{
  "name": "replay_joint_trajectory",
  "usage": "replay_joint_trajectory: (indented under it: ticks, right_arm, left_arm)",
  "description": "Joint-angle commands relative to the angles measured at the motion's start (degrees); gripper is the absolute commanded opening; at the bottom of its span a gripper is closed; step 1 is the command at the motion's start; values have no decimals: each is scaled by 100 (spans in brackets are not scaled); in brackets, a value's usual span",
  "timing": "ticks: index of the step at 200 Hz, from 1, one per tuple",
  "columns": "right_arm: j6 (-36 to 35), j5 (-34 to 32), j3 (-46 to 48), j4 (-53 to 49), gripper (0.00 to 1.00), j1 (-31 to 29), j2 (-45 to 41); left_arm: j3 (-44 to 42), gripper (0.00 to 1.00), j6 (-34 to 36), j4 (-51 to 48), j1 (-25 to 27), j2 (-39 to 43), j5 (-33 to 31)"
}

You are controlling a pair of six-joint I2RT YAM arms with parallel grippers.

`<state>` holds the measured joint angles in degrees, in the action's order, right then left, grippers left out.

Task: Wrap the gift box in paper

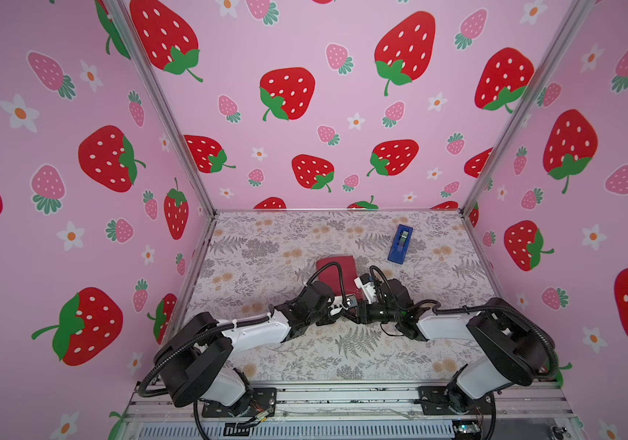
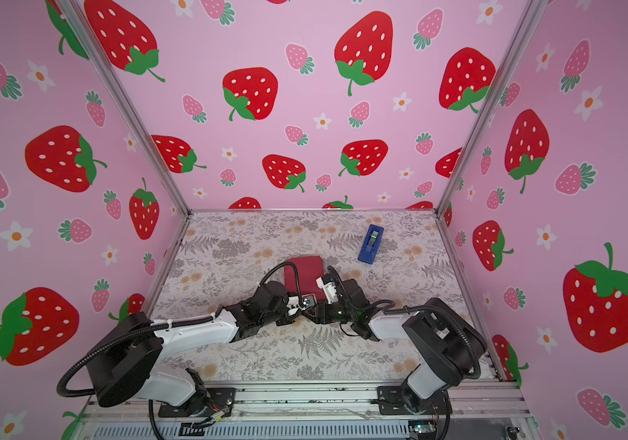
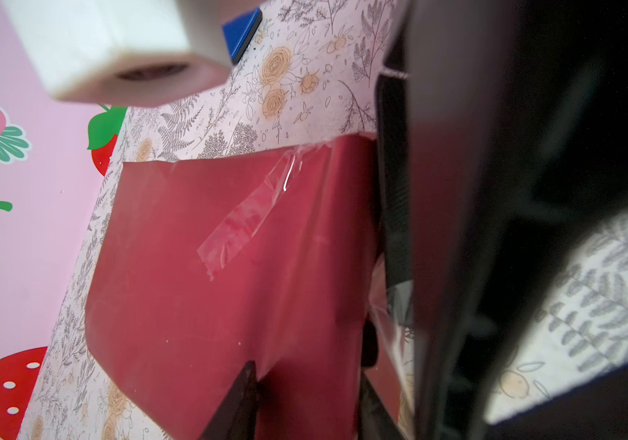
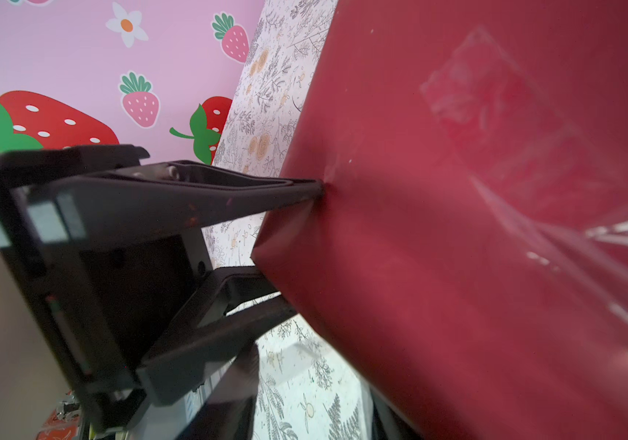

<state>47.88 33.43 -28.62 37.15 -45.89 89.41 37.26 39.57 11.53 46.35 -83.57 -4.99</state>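
Maroon paper (image 3: 209, 304) taped, left pincer (image 4: 293, 234) pinching its corner, right pincer (image 1: 360, 309) unclear, blue dispenser (image 1: 398, 251) holding tape roll (image 1: 403, 237).

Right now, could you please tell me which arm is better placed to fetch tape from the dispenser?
Right, I think: the dispenser lies on that arm's side, while the left gripper is pinching the paper at a corner.

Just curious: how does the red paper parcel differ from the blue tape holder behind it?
The red paper parcel is squarish and broad; the blue tape holder is narrow and long. The parcel lies mid-table with clear tape stuck on it; the tape holder lies farther back, to the right. Both are on the flowered table.
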Motion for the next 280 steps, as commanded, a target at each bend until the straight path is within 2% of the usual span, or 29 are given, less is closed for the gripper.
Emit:
replay_joint_trajectory:
  ticks: [1,59,79,109,123,149,215,227,242,261,280]
  right_arm:
    - [188,142,-27,127,49,-34,-324]
    - [297,208,46,170,50,-43,-352]
    - [314,238,70,196,44,-43,-343]
    - [357,275,170,205,45,-52,-487]
    - [338,205,294,188,44,-54,-673]
    - [142,-116,488,-107,32,-43,-1129]
    - [-152,-665,753,-1175,23,281,-2371]
    - [-158,-722,753,-1317,23,387,-2532]
    - [-107,-750,777,-1372,32,516,-2665]
    - [-57,-717,754,-1289,31,604,-2696]
    - [-90,-609,652,-1192,21,613,-2548]
  left_arm:
    - [-8,39,6,-745,-51,-202,-116]
    - [10,37,-8,-759,-49,-199,-107]
    - [19,37,-2,-773,-49,-212,-107]
    - [27,36,-2,-780,-49,-221,-107]
    - [30,36,-3,-792,-53,-230,-107]
    - [43,36,4,-807,-56,-230,-107]
    - [45,36,6,-814,-56,-239,-116]
    - [45,35,-5,-814,-55,-228,-111]
    - [45,35,-2,-826,-56,-230,-111]
    - [45,35,6,-821,-56,-238,-116]
    - [45,35,6,-810,-56,-247,-107]
